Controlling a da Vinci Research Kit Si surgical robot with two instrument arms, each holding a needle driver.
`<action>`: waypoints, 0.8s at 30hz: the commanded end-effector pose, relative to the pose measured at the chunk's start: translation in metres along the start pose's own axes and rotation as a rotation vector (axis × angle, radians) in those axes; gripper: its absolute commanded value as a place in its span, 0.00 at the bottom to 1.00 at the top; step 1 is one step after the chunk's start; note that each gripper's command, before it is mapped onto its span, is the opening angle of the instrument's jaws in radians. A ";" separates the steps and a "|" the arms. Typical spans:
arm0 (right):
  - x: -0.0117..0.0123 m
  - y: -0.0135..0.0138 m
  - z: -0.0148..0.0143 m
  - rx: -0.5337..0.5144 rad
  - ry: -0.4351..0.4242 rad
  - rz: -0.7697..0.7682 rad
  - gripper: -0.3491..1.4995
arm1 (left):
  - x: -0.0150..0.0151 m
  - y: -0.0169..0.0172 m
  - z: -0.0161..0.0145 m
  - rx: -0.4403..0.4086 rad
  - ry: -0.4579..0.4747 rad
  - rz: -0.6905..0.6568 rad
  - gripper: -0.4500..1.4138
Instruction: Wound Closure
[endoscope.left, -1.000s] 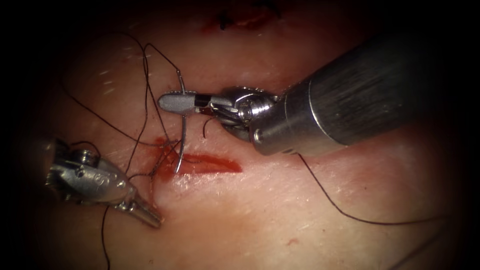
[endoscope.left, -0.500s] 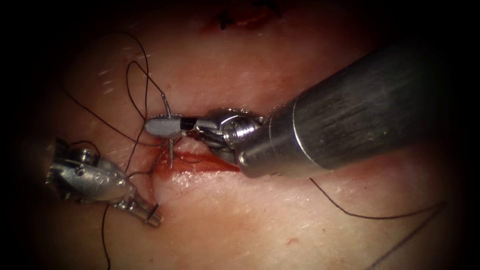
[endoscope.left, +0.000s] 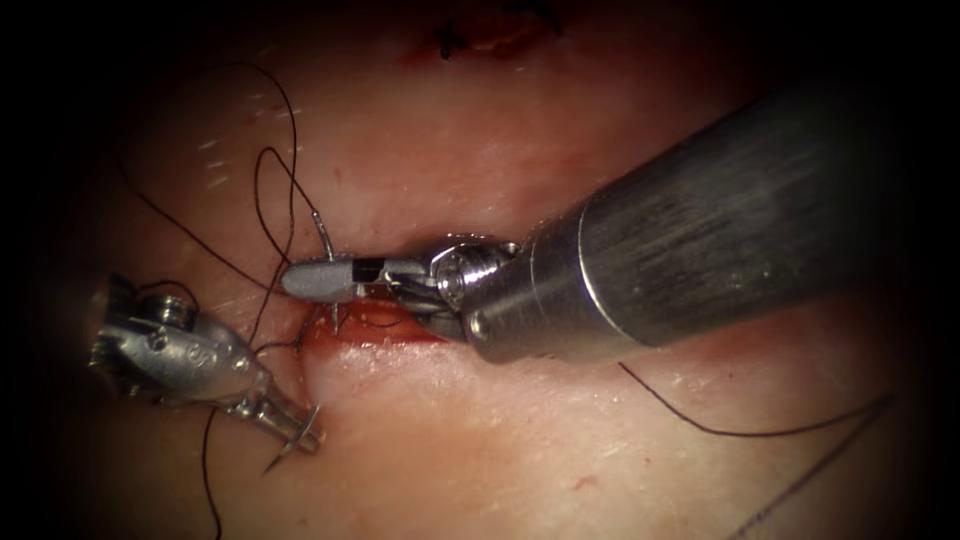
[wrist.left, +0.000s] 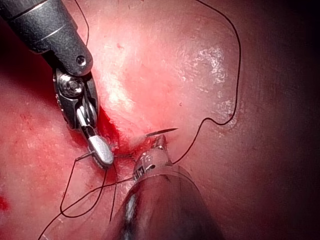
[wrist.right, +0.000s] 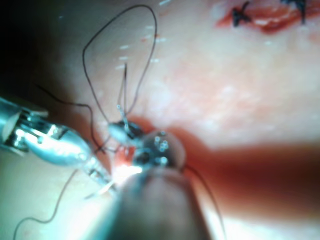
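Biggest thing first: the tissue (endoscope.left: 560, 460), pale pork with the cut (endoscope.left: 385, 332) running crossways through the middle, so I'll place everything off the cut.

The right arm's tool (endoscope.left: 318, 279) comes in from the cut's right end and lies low along its far edge, with its tip over the left end. Its jaws are clamped on the needle (endoscope.left: 323, 235) close to the thread end of the curve. That tail end pokes up on the far side of the cut, and the rest of the curve dips straight down into the cut's left end, so the needle is in the tissue.

The left arm's tool (endoscope.left: 300, 436) sits on the near side, off the cut's left end. A thin sharp sliver (endoscope.left: 285, 458) lies across its tip, which looks like the needle point coming out of the near edge. The left wrist view shows the same thing, with the point (wrist.left: 165, 131) right at that tool's tip (wrist.left: 159, 145). I can't tell whether it actually has hold of it.

There's red fluid (endoscope.left: 345, 335) pooled in the cut.

The thread (endoscope.left: 262, 190) loops up from the needle's tail on the far side of the cut. More strands run past its left end and by the left tool, and another trails away from under the right shaft on the near side.

Well beyond the cut there's a stitched wound (endoscope.left: 480, 40).
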 end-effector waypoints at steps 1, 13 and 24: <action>-0.0015 -0.0002 0.0008 0.010 -0.003 0.009 0.00 | 0.0007 0.0010 0.0016 -0.006 0.005 -0.002 0.33; 0.0002 0.0012 -0.0011 -0.111 0.150 -0.118 0.94 | 0.0010 0.0020 0.0006 0.083 0.062 0.040 0.33; 0.0015 0.0005 -0.0048 -0.128 0.177 -0.111 0.95 | 0.0013 0.0039 0.0010 0.290 0.213 0.164 0.41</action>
